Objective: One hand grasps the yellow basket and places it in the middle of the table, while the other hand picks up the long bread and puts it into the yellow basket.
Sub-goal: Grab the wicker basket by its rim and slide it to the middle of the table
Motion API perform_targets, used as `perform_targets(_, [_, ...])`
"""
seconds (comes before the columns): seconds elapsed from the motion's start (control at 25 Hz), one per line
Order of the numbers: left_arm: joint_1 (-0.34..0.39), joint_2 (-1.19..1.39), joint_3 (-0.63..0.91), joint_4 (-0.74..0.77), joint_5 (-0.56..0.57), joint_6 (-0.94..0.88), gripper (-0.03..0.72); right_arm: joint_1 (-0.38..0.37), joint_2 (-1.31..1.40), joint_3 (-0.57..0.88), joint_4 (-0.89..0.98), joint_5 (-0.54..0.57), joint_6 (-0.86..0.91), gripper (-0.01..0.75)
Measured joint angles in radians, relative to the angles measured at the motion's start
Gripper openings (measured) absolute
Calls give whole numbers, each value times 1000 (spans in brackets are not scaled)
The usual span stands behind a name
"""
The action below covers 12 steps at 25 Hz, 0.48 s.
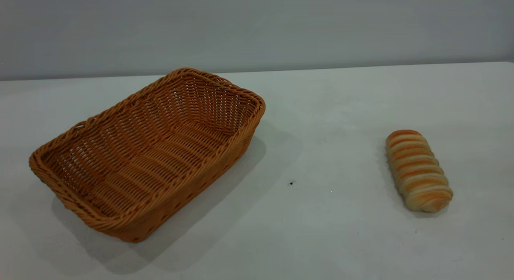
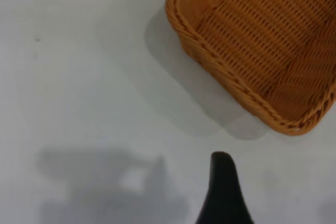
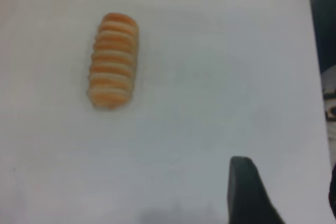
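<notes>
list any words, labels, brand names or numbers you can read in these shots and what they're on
None: no view shows readable text.
The yellow basket is bare weave, with no tag in sight.
The long bread has only stripes, no wrapper or sticker.
The table carries just a few dark specks, not print.
The visible finger of the left gripper and that of the right gripper are plain black.

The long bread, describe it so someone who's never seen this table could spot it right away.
Start with the white table: the big yellow basket sits at the exterior view's left. Look across to the right, well clear of the basket, and the long bread lies alone on the bare surface. It is a small oblong roll, crossed by alternating golden-orange and cream ridges.
</notes>
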Motion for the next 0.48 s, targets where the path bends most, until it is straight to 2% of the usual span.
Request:
perform_targets(0.28, [0,304,0,-65,-185,-1,584,0,181,0,21,-93,9,413])
perform_targets(0.48, [0,523,-31,-150,-258,-2,584,0,267,0,49,-143,9,413])
